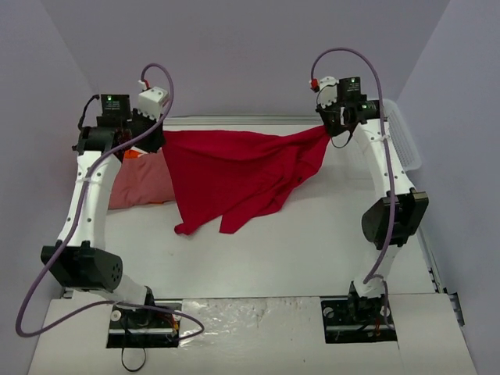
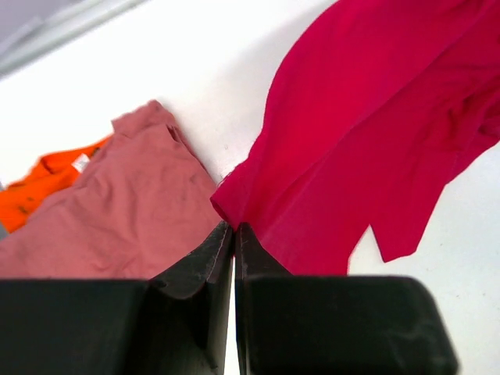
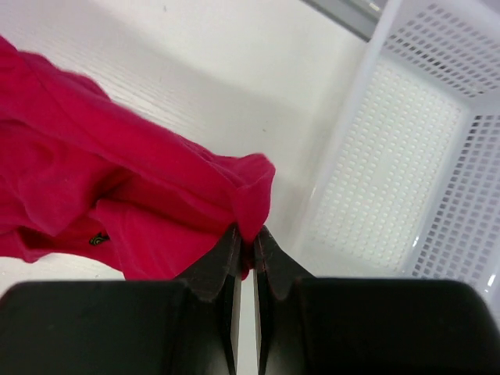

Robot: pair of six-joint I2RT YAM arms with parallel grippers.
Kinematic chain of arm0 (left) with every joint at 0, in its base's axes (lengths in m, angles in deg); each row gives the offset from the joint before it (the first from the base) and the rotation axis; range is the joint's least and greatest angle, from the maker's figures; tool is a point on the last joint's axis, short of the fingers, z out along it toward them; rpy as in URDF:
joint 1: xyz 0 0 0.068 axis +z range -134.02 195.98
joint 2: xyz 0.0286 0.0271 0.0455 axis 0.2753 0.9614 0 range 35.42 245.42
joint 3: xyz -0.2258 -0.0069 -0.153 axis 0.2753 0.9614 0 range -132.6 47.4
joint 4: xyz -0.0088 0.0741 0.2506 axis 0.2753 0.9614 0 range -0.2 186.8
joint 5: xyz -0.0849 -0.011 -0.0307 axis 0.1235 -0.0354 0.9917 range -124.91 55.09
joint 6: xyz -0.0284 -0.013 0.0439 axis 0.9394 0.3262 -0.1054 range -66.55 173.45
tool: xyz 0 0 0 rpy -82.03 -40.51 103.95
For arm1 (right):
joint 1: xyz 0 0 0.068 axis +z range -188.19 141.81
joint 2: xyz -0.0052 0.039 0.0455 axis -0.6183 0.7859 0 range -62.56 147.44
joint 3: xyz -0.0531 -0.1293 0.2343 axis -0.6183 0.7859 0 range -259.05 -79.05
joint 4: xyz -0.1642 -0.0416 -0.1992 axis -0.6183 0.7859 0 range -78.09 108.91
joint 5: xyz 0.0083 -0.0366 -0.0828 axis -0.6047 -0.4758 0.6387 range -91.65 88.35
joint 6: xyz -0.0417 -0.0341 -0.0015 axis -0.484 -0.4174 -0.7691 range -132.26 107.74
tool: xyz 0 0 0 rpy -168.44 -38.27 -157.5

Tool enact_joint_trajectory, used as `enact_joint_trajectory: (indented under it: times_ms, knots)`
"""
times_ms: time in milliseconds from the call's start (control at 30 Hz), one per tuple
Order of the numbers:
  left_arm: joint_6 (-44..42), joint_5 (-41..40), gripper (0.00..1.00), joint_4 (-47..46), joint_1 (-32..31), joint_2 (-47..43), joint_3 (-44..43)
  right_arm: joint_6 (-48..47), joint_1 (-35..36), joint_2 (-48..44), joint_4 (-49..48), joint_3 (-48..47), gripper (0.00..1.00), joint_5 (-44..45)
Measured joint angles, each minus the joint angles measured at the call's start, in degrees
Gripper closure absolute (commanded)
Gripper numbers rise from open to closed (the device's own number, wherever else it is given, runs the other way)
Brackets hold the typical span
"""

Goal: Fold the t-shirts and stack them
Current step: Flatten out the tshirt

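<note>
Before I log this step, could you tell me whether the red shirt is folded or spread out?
Spread, not folded: the red shirt hangs stretched between the left gripper and right gripper, both pinching it.

Bright, even, diffuse light from overhead; the white table point(image 1: 312, 242) looks near washed out yet shows no hard glare; the red t-shirt point(image 1: 234, 176) casts only a faint, soft shadow under its hanging edge; the overhead view is sharp, its walls point(image 1: 250, 55) dimmer toward the corners; in both wrist views the near black fingers point(image 2: 195, 297) are soft and out of focus, the cloth beyond them clearer
</note>
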Motion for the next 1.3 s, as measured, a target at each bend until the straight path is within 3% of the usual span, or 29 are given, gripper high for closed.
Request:
enact_joint_trajectory:
  times_ms: [167, 467, 700, 967, 1300]
  knots:
    - [0.7, 0.2, 0.98, 0.2, 0.0, -6.9, 0.9, 0.4, 0.0, -8.6, -0.6, 3.3, 1.00, -0.5]
    - [0.4, -0.7, 0.98, 4.7, 0.0, -15.6, 9.2, -0.1, 0.0, -29.1, 1.5, 20.3, 1.00, -3.2]
    - [1.3, -2.4, 0.98, 3.6, 0.0, -23.1, 9.2, 0.5, 0.0, -37.0, 2.3, 19.8, 1.00, -2.4]
    - [4.0, -5.4, 0.98, 0.0, 0.0, -19.5, 5.9, 3.5, -0.2, -29.3, -2.1, 12.5, 1.00, 1.8]
    - [6.4, -11.6, 0.98, -4.9, 0.0, 2.0, -3.9, 5.7, -1.5, 1.0, -5.2, -11.4, 1.00, 3.7]
